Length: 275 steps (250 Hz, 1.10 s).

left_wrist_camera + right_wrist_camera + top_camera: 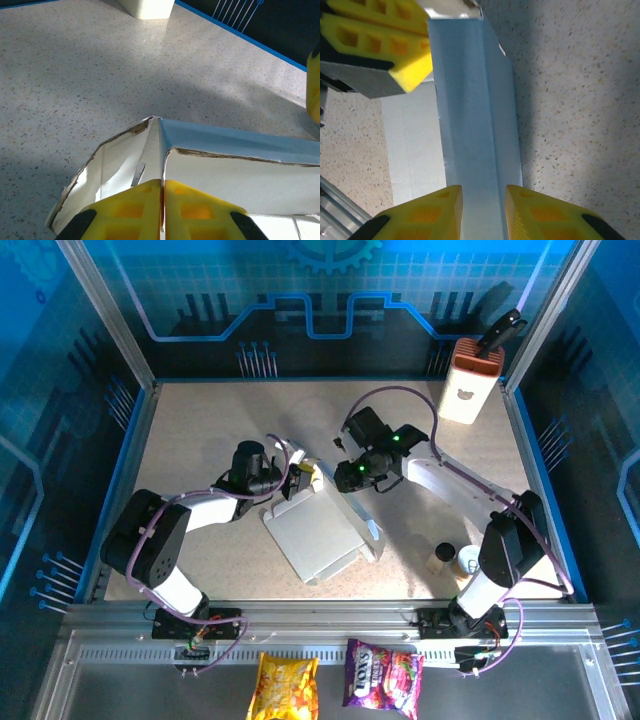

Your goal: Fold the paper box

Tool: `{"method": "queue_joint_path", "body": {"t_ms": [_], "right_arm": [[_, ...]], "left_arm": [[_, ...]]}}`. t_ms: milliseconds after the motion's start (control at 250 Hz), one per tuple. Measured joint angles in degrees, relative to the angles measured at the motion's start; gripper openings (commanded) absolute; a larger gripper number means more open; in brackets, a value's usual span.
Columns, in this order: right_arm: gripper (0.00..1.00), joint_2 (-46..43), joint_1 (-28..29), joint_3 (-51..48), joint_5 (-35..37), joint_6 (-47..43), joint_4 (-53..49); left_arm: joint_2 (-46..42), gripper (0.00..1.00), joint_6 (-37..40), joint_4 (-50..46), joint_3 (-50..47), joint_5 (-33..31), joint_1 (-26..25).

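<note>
Paper box (pixel 315 535) lies half-formed at the centre of the tabletop (pixel 190 430), between both arms. Left tool (pixel 162 184) is clamped flat on a raised corner wall, presumably anchoring it upright. Right tool (pixel 481 192) straddles the adjoining long wall, fingers (pixel 430 210) apart; whether they press it cannot be told. Likely purpose: creasing that wall.

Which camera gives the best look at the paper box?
The top external view: the whole paper box is in sight. The left wrist view gives a corner flap pinched in the left pincer; the right wrist view, one long wall at the parted tips of the right pincer.
</note>
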Motion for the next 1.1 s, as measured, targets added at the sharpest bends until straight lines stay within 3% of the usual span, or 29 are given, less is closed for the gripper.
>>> {"method": "queue_joint_path", "body": {"t_ms": [296,615,831,1099], "right_arm": [[0.27,1.88,0.0,-1.95,-2.38,0.2,2.12],[0.26,1.86,0.0,-2.14,-3.23,0.35,2.6],[0.26,1.86,0.0,-2.51,-3.63,0.35,3.02],[0.26,1.86,0.0,-2.86,-3.89,0.57,3.58]], "left_arm": [[-0.46,0.23,-0.44,-0.09,-0.83,-0.04,0.0],[-9.51,0.58,-3.87,-2.43,-0.66,-2.08,0.0],[-8.33,0.64,-6.82,-14.84,10.08,-3.04,0.83],[-0.07,0.66,-7.98,-33.83,26.18,-1.29,1.79]]}}
